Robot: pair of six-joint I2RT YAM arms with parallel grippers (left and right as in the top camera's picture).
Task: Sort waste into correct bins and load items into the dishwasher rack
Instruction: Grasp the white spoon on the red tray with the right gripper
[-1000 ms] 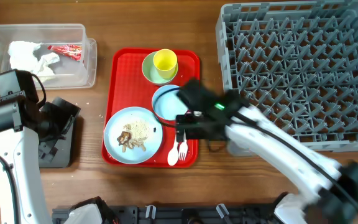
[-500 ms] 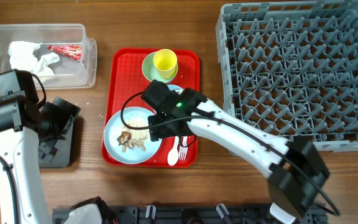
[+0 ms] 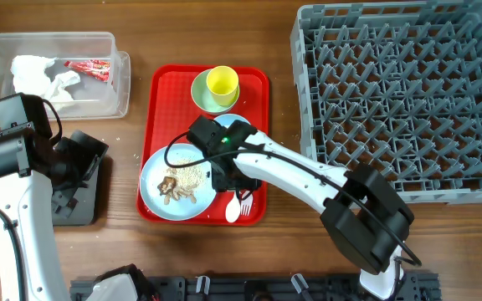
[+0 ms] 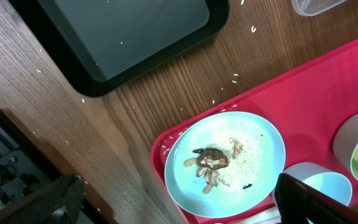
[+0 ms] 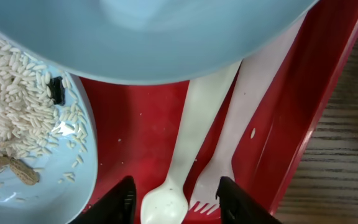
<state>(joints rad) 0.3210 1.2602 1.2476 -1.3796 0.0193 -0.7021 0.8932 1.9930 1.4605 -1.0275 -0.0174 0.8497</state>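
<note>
The right gripper [image 5: 176,190], jaws half-spread and not visibly clamped, straddles the spoon [image 5: 193,127] and fork [image 5: 241,118] heads (handles running off beneath the blue bowl [image 5: 197,37]) at the red tray [image 5: 316,93]'s near-right corner.

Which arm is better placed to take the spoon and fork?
Right: its gripper hangs over the spoon and fork on the red tray; the left gripper is away near the black tray.

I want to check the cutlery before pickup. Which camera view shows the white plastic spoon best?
The right wrist view: the white plastic spoon lies close, nearly whole. Overhead shows only its bowl end beside the right arm; the left wrist view, at most a pale sliver.
</note>
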